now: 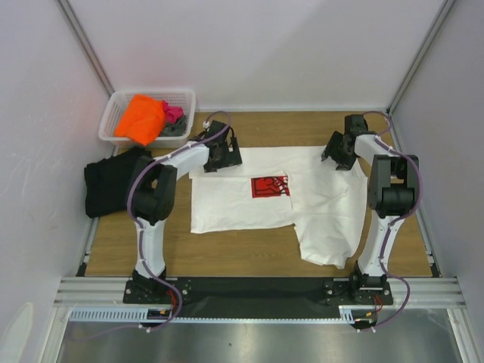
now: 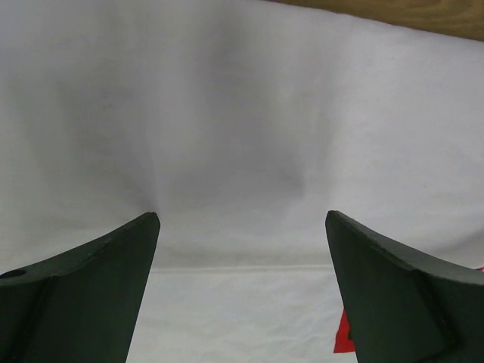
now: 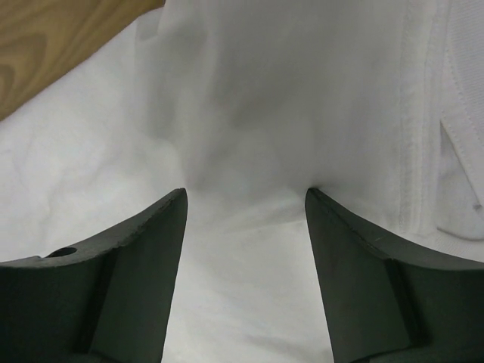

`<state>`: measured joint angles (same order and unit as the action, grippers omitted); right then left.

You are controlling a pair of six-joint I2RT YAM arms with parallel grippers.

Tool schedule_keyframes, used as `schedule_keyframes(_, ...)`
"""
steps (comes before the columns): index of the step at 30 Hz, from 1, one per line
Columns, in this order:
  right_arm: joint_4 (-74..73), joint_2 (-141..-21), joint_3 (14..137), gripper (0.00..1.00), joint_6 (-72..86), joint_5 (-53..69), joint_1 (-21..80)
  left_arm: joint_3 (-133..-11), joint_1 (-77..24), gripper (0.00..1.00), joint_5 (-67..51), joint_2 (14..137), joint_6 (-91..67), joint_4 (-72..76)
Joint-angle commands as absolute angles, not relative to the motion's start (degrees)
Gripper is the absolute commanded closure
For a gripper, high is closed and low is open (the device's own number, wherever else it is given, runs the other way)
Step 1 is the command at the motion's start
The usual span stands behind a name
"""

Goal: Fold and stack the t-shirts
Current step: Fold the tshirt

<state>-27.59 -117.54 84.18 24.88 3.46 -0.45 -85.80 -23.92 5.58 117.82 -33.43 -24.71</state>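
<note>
Overhead and wrist views of a wooden counter [image 1: 227, 253], read from left to right. A black t-shirt [image 1: 110, 189] is seen bunched at the left edge of the counter, partly overhanging it. Just beyond it, at the far left corner, a white lattice basket [image 1: 121, 113] is shown holding an orange t-shirt [image 1: 141, 119] draped over its near rim, with a pink t-shirt [image 1: 173, 113] and a grey t-shirt [image 1: 175, 130] beside it on the right. The left claw [image 1: 221, 155] is positioned over the far left corner of the white t-shirt [image 1: 242, 204]; in its wrist view the two dark fingers [image 2: 91, 295] are held wide apart with only smooth white cloth between them, nothing being gripped. The white t-shirt is laid across the middle of the counter, its red-and-black graphic [image 1: 270, 186] facing up near the centre, its left part flat and its right part reaching nearer and ending in a rumpled fold. The right claw [image 1: 339, 151] is placed over the far right corner of the same shirt; its fingers [image 3: 113, 287] are likewise spread apart above slightly puckered white cloth, a stitched seam being visible to the right. Whether either claw touches the cloth cannot be told.
</note>
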Motion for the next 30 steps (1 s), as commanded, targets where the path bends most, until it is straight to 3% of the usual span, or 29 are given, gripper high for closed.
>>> schedule_keyframes(1,-27.34,-122.78,86.04,0.30,23.47,2.81,-2.28,-90.70,-22.16,0.02,5.45,120.13,-34.28,-23.90)
schedule_keyframes(14,-26.90,-125.86,88.77,0.31,27.42,2.99,-2.81,-106.95,-18.02,0.04,0.44,132.89,-37.44,-29.62)
schedule_keyframes(26,-28.12,-133.41,106.75,0.30,24.26,5.89,-2.90,-114.85,-17.14,0.04,-2.02,136.58,-33.14,-28.65)
schedule_keyframes(30,-32.25,-130.62,112.40,0.30,23.29,8.69,-2.90,-117.95,-17.14,0.03,-2.28,133.08,-30.15,-29.45)
